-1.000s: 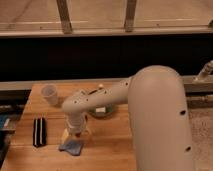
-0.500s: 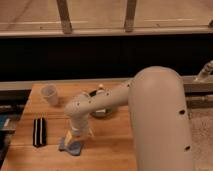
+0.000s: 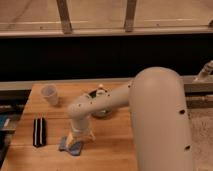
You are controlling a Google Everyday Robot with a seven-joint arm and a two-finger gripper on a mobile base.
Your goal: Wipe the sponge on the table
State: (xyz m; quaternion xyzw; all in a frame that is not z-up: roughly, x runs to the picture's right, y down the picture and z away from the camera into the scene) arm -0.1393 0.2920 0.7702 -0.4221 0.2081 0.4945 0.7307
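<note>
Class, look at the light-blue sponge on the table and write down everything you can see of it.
The sponge is a small, flat, soft-looking light-blue pad, roughly rectangular. It lies flat on the wooden table near the front edge, just right of the striped block. The gripper sits directly over its upper right part and hides some of it; whether it presses on the sponge cannot be told.
</note>
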